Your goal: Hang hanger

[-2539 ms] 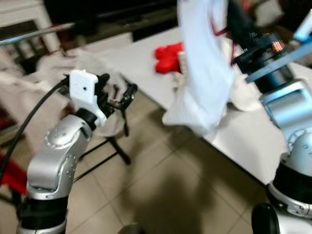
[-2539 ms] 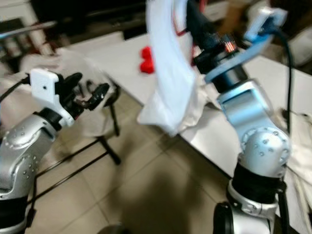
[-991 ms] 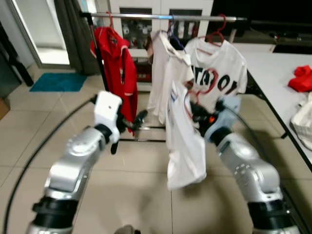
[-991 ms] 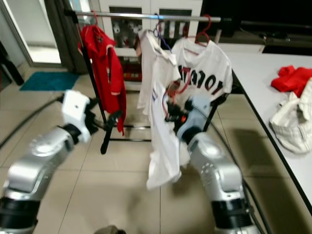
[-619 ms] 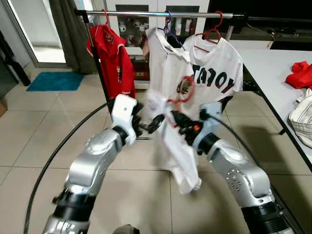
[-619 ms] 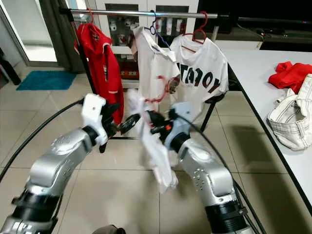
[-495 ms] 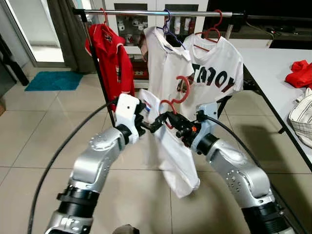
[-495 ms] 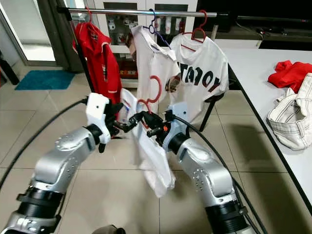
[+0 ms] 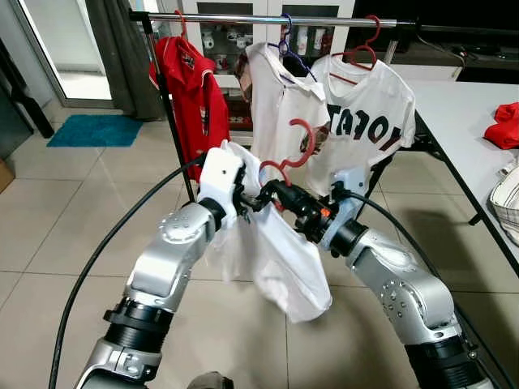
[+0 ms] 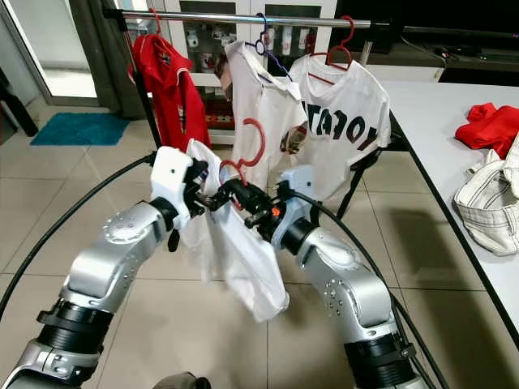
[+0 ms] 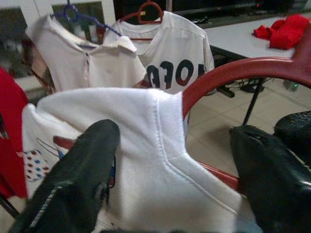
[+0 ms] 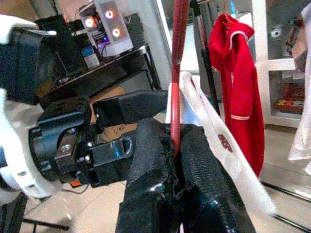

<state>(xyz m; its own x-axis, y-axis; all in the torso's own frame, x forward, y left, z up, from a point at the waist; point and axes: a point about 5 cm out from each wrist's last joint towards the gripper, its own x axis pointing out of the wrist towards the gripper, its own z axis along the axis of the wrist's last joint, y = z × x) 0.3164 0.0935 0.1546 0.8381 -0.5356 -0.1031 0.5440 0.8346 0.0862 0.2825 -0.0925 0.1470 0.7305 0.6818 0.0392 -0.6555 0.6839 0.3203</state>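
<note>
A red hanger (image 9: 302, 149) carries a white shirt (image 9: 272, 255) in front of me, at chest height, short of the clothes rail (image 9: 268, 18). My right gripper (image 9: 281, 193) is shut on the hanger's neck just below the hook; in the right wrist view the black fingers (image 12: 158, 194) pinch the red hanger (image 12: 177, 87). My left gripper (image 9: 250, 198) meets it from the left. Its fingers (image 11: 90, 160) stand open, spread on either side of the white shirt's (image 11: 136, 145) collar and the red hanger (image 11: 228, 73).
On the rail hang a red shirt (image 9: 195, 97), a white polo (image 9: 276, 97) on a blue hanger and a lettered white T-shirt (image 9: 369, 126) on a red hanger. A grey table (image 9: 466, 101) with a red cloth (image 9: 507, 126) stands at the right. Tiled floor lies below.
The view swung from the table round to the rack. In the last half second my left gripper closed in on the shirt's collar, and the hanger rose a little.
</note>
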